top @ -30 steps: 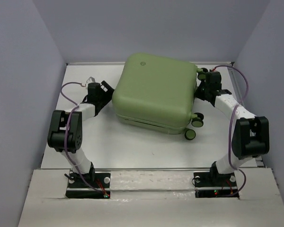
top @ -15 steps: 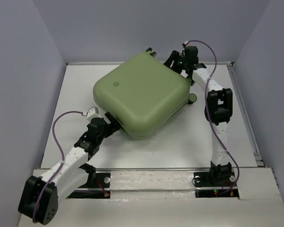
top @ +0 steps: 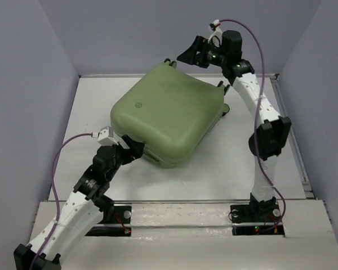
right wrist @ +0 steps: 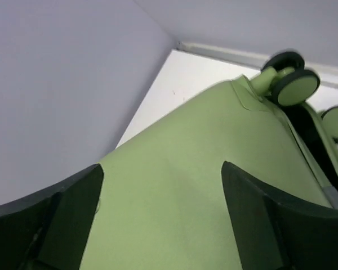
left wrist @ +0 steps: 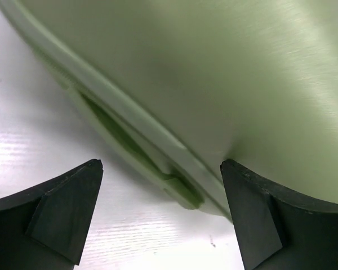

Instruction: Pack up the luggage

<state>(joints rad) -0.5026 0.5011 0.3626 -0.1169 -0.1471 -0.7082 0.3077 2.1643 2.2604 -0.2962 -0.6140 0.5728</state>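
Green suitcase (top: 169, 115) lies lid-down, skewed on the table (top: 225, 163). Both are wide open and empty: left gripper (left wrist: 160, 166) at the near seam, right gripper (right wrist: 161, 165) over the wheel end. The shell looks stiff and slick, so I'd pinch the seam lip.

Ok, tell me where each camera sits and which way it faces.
Top external: fixed above and behind the robot, looking down at the white table and light-green hard-shell suitcase; left arm and right arm show.
Left wrist: low by the suitcase's near edge, facing its seam; open left gripper frames it.
Right wrist: high over the far corner, looking down the shell past a green-and-black caster wheel; open right gripper shows.
Shared: every view has the suitcase.
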